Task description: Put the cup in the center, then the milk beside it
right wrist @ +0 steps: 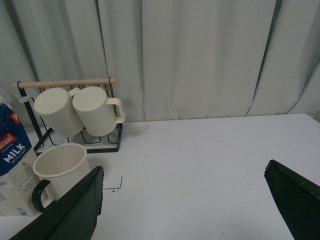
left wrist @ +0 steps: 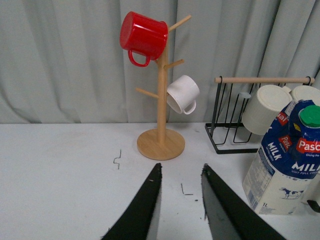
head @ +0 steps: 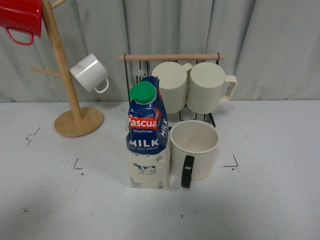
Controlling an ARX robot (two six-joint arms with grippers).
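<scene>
The cup (head: 195, 149), a wide cream mug with a black handle (head: 187, 171), stands upright on the center patch, which is framed by black corner marks (head: 76, 164). The milk carton (head: 147, 136) with green cap (head: 143, 92) stands upright touching the cup's left side. Neither arm shows in the front view. My left gripper (left wrist: 181, 172) is open and empty, left of the milk (left wrist: 285, 165), above a corner mark. My right gripper (right wrist: 182, 172) is wide open and empty, right of the cup (right wrist: 59, 170) and the milk (right wrist: 14, 165).
A wooden mug tree (head: 75, 107) at back left holds a red mug (head: 21, 19) and a small white cup (head: 91, 73). A black wire rack (head: 172, 59) behind the center holds two ribbed cream mugs (head: 205, 86). A grey curtain hangs behind the table.
</scene>
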